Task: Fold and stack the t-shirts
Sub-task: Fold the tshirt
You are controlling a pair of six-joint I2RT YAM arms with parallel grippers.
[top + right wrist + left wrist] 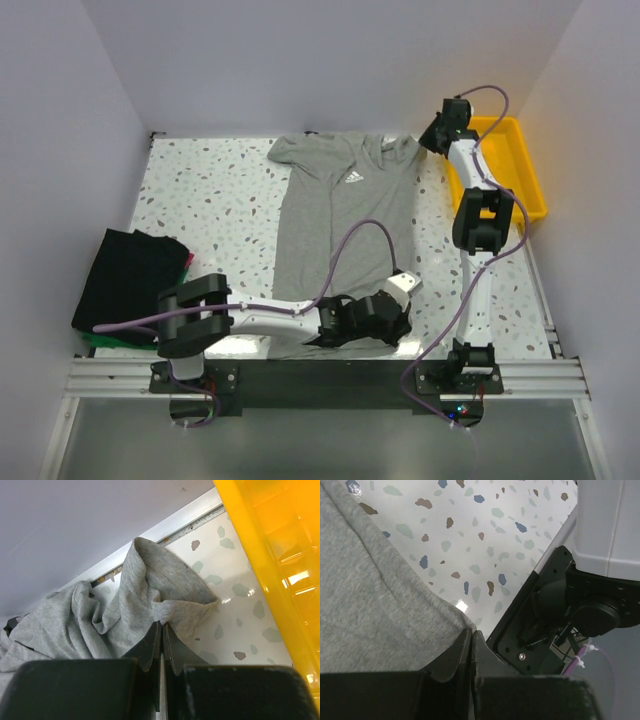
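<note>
Top external view shows a heather-grey short-sleeved fabric t-shirt (pixel 335 215) spread flat in the middle of the white table with coloured speckles (pixel 200 190). Its collar points toward the far wall and its small white chest logo (pixel 353 177) faces up. At the table's near-left corner a folded black fabric shirt (pixel 130 275) lies on top of a folded green fabric shirt (pixel 105 342), of which only a thin edge shows. Both are well apart from the grey one. A yellow rectangular plastic tray (pixel 527 160) sits at the far right, just beside the grey shirt's right-hand sleeve.

The right arm reaches out to the far edge. In the right wrist view the right gripper (pixel 162 627) has its fingers pressed together on the hem of that sleeve. The grey cloth is bunched into folds just beyond the fingertips, and the tray wall stands close by on the right.

The left arm lies bent across the near edge, with its wrist over the shirt's bottom hem on the right-hand side. In the left wrist view the left gripper (pixel 471 635) is clenched, with no gap between the fingers. The corner of the grey hem runs right into their tips, so they appear to pinch it. Bare speckled tabletop shows beyond them, with the black mounting plate of the right arm's base (pixel 545 615) to the right.
</note>
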